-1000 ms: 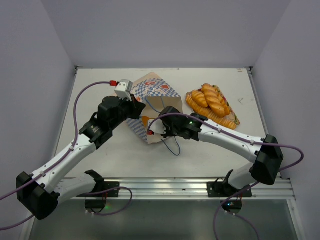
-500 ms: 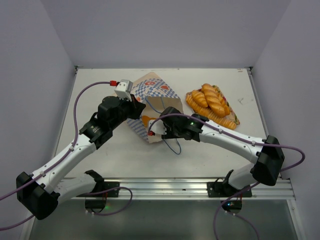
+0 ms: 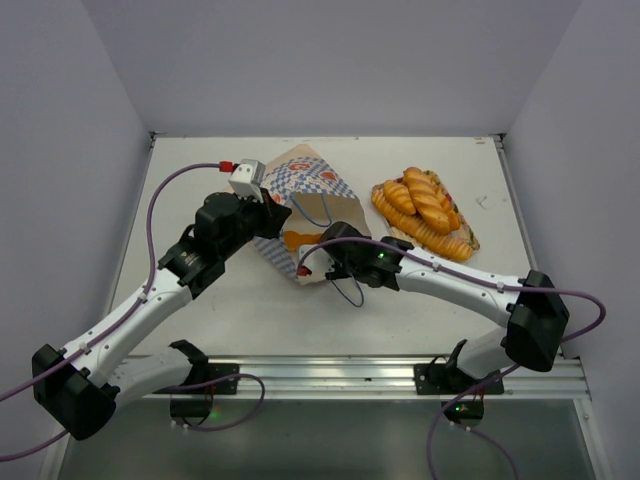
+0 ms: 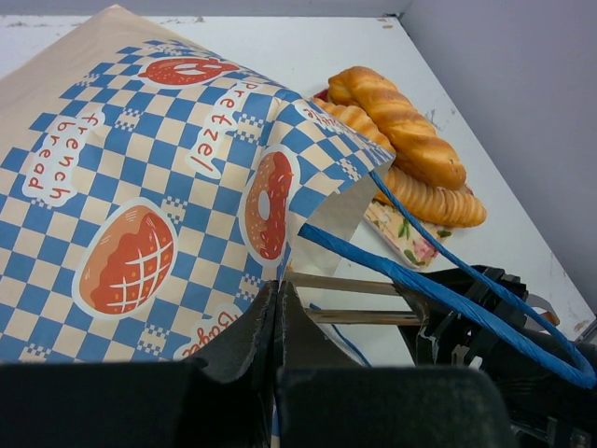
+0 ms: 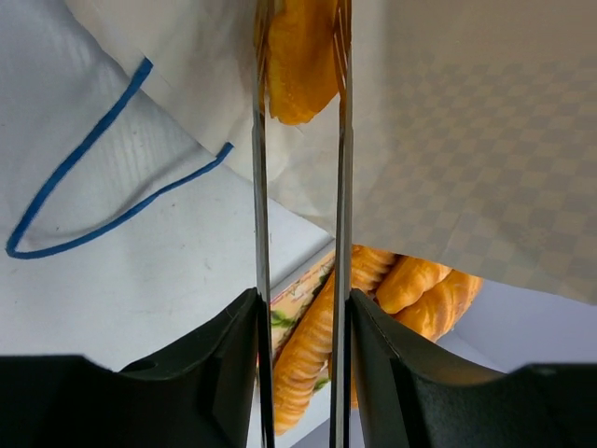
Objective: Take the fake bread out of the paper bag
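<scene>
The paper bag (image 3: 305, 190) lies on its side, with its mouth toward the arms. My left gripper (image 3: 268, 214) is shut on the bag's upper mouth edge (image 4: 277, 280) and holds it open. My right gripper (image 3: 305, 243) is closing its long thin fingers (image 5: 260, 140) on a glossy golden-orange fake bread (image 5: 298, 56) at the bag mouth. That bread also shows in the top view (image 3: 297, 238). Several more fake breads (image 3: 420, 205) lie on the pink floral tray (image 3: 466, 243) to the right, and they also show in the left wrist view (image 4: 401, 140).
The bag's blue cord handles hang loose. One loops on the table (image 3: 347, 292) below the right gripper, and one crosses the left wrist view (image 4: 420, 280). The tray of breads also shows behind my right fingers (image 5: 373, 299). Grey walls enclose the white table.
The orange bread is still in view at the bag mouth, between my right fingers, and shows more now. My left gripper has kept its hold on the bag.
</scene>
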You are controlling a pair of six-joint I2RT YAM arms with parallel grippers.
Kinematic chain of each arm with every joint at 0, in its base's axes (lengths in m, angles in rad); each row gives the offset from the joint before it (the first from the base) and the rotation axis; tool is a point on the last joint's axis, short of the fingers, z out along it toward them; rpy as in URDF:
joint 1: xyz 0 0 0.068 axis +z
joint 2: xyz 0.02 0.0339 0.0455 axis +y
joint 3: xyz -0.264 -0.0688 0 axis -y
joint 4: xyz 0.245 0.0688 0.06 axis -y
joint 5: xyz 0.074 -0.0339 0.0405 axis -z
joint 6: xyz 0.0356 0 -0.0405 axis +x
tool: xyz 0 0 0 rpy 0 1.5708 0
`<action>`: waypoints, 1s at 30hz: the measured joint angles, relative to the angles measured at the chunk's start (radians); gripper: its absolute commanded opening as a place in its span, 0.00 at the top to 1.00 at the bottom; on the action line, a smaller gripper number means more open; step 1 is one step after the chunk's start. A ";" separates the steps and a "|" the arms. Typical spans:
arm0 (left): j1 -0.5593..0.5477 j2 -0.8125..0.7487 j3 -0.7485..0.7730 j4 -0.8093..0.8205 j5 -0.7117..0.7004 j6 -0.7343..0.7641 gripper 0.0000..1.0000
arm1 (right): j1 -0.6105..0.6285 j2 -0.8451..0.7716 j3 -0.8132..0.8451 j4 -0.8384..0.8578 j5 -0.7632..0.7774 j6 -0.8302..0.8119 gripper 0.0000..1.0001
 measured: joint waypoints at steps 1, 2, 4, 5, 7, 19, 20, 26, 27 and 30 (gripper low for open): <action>0.000 0.000 0.000 0.000 0.000 0.000 1.00 | 0.003 0.000 -0.009 0.018 0.017 -0.007 0.59; 0.000 0.000 0.000 0.000 0.000 0.000 1.00 | 0.005 0.000 -0.015 0.030 0.024 -0.013 0.62; 0.000 0.000 0.000 0.000 0.000 0.000 1.00 | 0.009 0.001 -0.029 0.052 0.046 -0.024 0.73; 0.000 0.000 0.000 0.000 0.000 0.000 1.00 | 0.010 0.001 -0.034 0.060 0.054 -0.029 0.77; 0.000 0.000 0.000 0.000 0.000 0.000 1.00 | 0.012 0.002 -0.034 0.072 0.068 -0.036 0.86; 0.005 0.006 0.002 -0.002 -0.045 0.019 1.00 | 0.012 -0.035 0.014 0.018 -0.010 -0.016 1.00; 0.007 0.011 0.005 -0.003 -0.051 0.025 1.00 | 0.012 -0.050 0.024 0.006 -0.023 -0.012 1.00; 0.023 0.045 0.034 -0.004 -0.083 0.044 1.00 | -0.014 -0.130 0.058 -0.043 -0.075 -0.003 1.00; 0.025 0.048 0.038 -0.005 -0.087 0.047 1.00 | -0.021 -0.142 0.058 -0.051 -0.085 -0.002 1.00; 0.033 0.055 0.049 -0.007 -0.103 0.053 1.00 | -0.046 -0.175 0.058 -0.080 -0.113 0.000 1.00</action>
